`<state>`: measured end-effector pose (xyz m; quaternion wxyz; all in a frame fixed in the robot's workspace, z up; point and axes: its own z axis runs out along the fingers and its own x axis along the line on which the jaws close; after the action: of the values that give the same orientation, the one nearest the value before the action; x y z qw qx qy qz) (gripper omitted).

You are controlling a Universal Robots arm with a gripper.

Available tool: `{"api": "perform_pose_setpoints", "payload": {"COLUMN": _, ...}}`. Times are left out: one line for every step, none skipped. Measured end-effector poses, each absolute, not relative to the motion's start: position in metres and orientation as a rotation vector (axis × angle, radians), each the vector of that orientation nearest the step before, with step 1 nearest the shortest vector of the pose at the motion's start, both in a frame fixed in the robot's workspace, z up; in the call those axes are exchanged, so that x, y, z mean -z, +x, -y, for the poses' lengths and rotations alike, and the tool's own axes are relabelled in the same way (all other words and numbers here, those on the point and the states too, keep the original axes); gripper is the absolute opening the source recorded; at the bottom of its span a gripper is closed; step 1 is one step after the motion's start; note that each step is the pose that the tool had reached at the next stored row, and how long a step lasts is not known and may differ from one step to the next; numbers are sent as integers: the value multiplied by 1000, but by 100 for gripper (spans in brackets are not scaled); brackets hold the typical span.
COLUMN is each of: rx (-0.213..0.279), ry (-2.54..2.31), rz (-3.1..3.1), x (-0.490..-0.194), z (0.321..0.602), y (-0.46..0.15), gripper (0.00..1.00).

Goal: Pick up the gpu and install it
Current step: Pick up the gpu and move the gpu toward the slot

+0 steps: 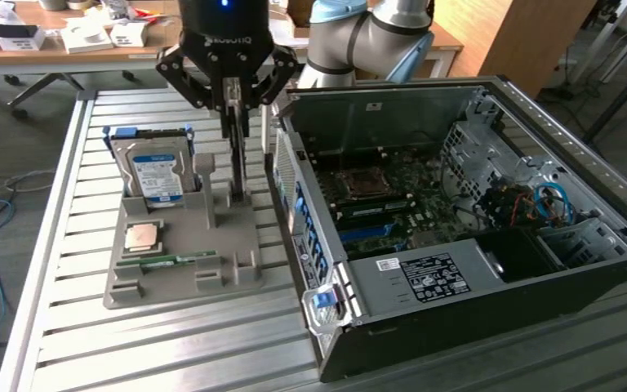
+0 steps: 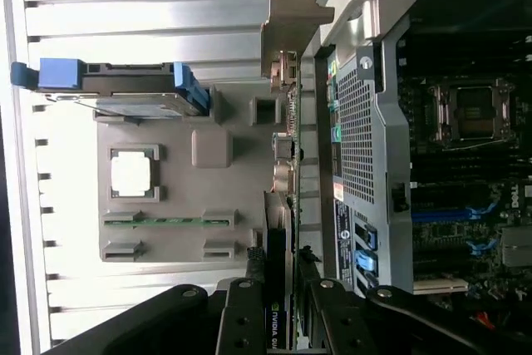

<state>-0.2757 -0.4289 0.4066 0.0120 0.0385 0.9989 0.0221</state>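
End effector (image 1: 235, 122) (image 2: 283, 293) pinches the gpu (image 1: 235, 167) (image 2: 280, 205) at its upper edge, a finger on each face. The gpu is held upright, edge-on, above the gray parts tray (image 1: 183, 273) (image 2: 241, 197). The open computer case (image 1: 325, 245) sits just beside the tray.

table (image 1: 128, 343): bore tray (image 1: 183, 282) and case (image 1: 455, 245) | case: sat on exterior view's right of tray | tray: hard drive (image 1: 159, 167) stood at back, CPU (image 1: 144, 237) before it, memory stick (image 1: 166, 261) before CPU | gpu (image 1: 234, 167): held upright above tray's right side
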Motion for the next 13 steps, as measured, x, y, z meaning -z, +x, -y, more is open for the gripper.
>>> {"api": "perform_pose_setpoints", "payload": {"rx": -69, "ry": 120, "rz": -3115, "x": -411, "z": 429, "y": -276, "gripper": 26}}
{"api": "perform_pose_setpoints", "payload": {"rx": -69, "ry": 120, "rz": -3115, "x": -415, "z": 429, "y": -276, "gripper": 26}}
{"api": "perform_pose_setpoints", "payload": {"rx": -69, "ry": 120, "rz": -3115, "x": -418, "z": 429, "y": -276, "gripper": 26}}
{"api": "perform_pose_setpoints", "payload": {"rx": -69, "ry": 120, "rz": -3115, "x": -421, "z": 429, "y": -276, "gripper": 26}}
{"api": "perform_pose_setpoints", "payload": {"rx": -69, "ry": 120, "rz": -3115, "x": -422, "z": 429, "y": -276, "gripper": 26}}
{"api": "perform_pose_setpoints", "payload": {"rx": -69, "ry": 120, "rz": -3114, "x": -422, "z": 429, "y": -276, "gripper": 26}}
{"api": "perform_pose_setpoints", "payload": {"rx": -69, "ry": 120, "rz": -3114, "x": -422, "z": 429, "y": -276, "gripper": 26}}
{"api": "perform_pose_setpoints", "payload": {"rx": -69, "ry": 120, "rz": -3114, "x": -422, "z": 429, "y": -276, "gripper": 26}}
{"api": "perform_pose_setpoints", "payload": {"rx": -69, "ry": 120, "rz": -3115, "x": -422, "z": 429, "y": -276, "gripper": 26}}
{"api": "perform_pose_setpoints", "payload": {"rx": -69, "ry": 120, "rz": -3115, "x": -422, "z": 429, "y": -276, "gripper": 26}}
{"api": "perform_pose_setpoints", "payload": {"rx": -69, "ry": 119, "rz": -3115, "x": -423, "z": 429, "y": -275, "gripper": 26}}
{"api": "perform_pose_setpoints", "payload": {"rx": -69, "ry": 119, "rz": -3115, "x": -423, "z": 429, "y": -274, "gripper": 26}}
{"api": "perform_pose_setpoints", "payload": {"rx": -69, "ry": 120, "rz": -3115, "x": -423, "z": 429, "y": -272, "gripper": 26}}
